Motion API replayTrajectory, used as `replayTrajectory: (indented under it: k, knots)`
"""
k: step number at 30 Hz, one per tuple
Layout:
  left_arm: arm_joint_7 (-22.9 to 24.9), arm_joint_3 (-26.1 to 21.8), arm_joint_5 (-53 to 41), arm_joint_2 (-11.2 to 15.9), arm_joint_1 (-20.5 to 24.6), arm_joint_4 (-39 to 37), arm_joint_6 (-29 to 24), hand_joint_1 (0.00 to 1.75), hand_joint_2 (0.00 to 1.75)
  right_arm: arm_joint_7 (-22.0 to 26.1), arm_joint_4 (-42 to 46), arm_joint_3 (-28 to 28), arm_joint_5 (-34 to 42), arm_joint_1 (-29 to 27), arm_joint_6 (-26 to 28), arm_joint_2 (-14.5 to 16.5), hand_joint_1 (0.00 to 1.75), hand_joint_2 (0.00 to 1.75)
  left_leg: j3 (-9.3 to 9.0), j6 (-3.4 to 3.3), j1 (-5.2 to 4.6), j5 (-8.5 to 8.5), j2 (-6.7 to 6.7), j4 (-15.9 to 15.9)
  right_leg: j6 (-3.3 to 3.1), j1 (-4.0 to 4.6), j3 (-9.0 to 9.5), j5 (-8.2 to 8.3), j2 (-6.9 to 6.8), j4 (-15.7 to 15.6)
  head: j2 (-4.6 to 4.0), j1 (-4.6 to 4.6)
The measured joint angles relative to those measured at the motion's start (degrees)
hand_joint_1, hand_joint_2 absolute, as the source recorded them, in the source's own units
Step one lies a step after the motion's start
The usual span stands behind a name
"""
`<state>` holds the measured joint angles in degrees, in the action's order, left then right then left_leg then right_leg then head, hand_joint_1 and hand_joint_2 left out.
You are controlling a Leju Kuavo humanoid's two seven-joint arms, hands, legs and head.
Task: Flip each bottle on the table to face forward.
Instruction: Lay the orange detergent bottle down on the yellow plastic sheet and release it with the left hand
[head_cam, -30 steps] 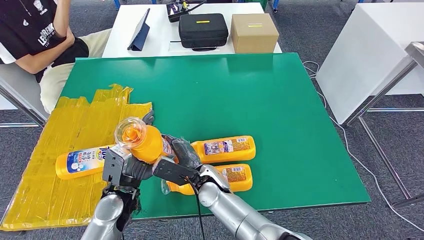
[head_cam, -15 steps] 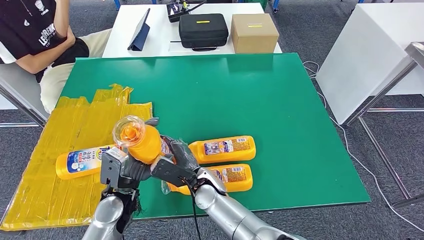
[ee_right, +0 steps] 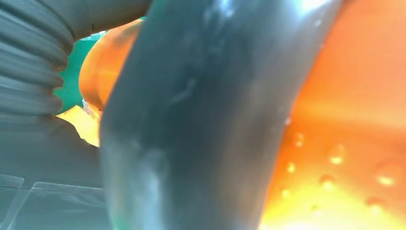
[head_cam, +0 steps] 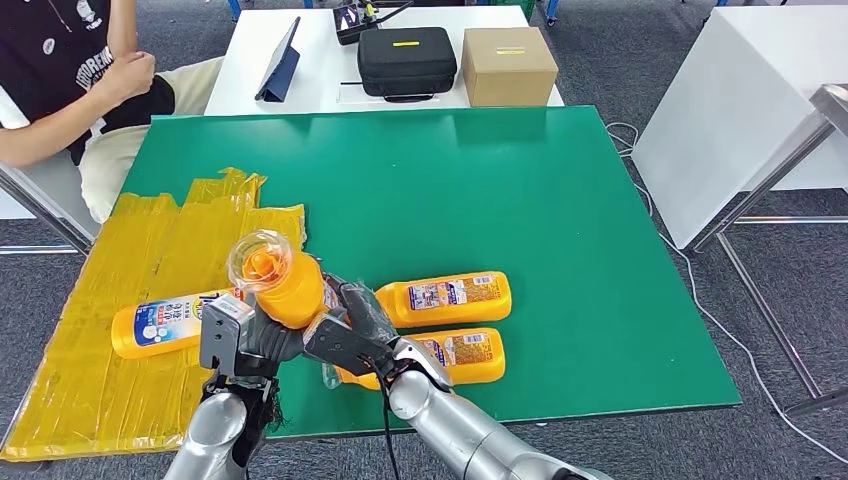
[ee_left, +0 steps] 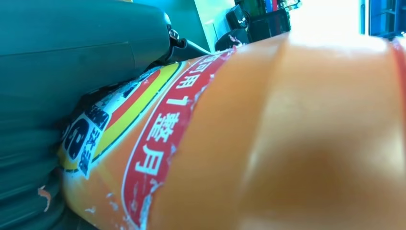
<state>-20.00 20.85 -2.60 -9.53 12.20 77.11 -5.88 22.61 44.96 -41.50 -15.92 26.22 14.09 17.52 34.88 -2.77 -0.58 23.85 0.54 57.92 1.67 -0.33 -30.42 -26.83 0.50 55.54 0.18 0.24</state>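
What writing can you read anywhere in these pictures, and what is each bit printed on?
"用1整月": white characters on the red band of the held bottle's label, left wrist view.
White lettering on the person's black shirt: partly cut off, not readable.
Labels on the bottle on the yellow sheet and the two bottles lying on the green table: too small to read.
Black case's yellow tag: too small to read.

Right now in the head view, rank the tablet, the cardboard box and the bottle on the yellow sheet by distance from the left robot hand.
1. Bottle on the yellow sheet, just beside the left robot hand.
2. Tablet, far white table, left.
3. Cardboard box, far white table, right.
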Motion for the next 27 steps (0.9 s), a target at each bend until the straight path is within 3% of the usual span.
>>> replayTrajectory:
  k: [3, 4, 11, 27]
  knots:
    - [-0.28, -0.03, 0.23, 0.00, 0.00, 0.00, -0.20, 1.75, 1.75, 0.45, -0.12, -0.01, 0.63, 0.03, 0.25, 0.01, 0.32, 1.75, 0.00, 0.00, 0.00, 0.00, 0.00, 0.00, 0.00, 0.00, 0.00, 0.00, 0.00, 0.00, -0.01, 0.01]
    - [-0.38, -0.05, 0.28, 0.00, 0.00, 0.01, -0.30, 1.75, 1.75, 0.56, -0.14, -0.01, 0.89, 0.02, 0.29, 0.01, 0.03, 1.75, 0.00, 0.00, 0.00, 0.00, 0.00, 0.00, 0.00, 0.00, 0.00, 0.00, 0.00, 0.00, -0.01, 0.01]
    - [-0.92, -0.37, 1.21, 0.00, 0.09, 0.02, -1.34, 1.75, 1.75, 1.56, 1.19, 0.08, 3.46, -0.48, -0.21, -0.37, 0.00, 1.75, 0.00, 0.00, 0.00, 0.00, 0.00, 0.00, 0.00, 0.00, 0.00, 0.00, 0.00, 0.00, -0.01, 0.01]
    - [-1.67, -1.36, 2.04, -0.25, 1.04, 0.01, -1.70, 1.75, 1.75, 3.84, 13.17, 1.68, 6.18, -4.95, -10.18, -4.67, 0.00, 1.75, 0.01, 0.00, 0.00, 0.00, 0.01, 0.00, 0.00, 0.00, 0.00, 0.00, -0.01, 0.00, 0.00, 0.01]
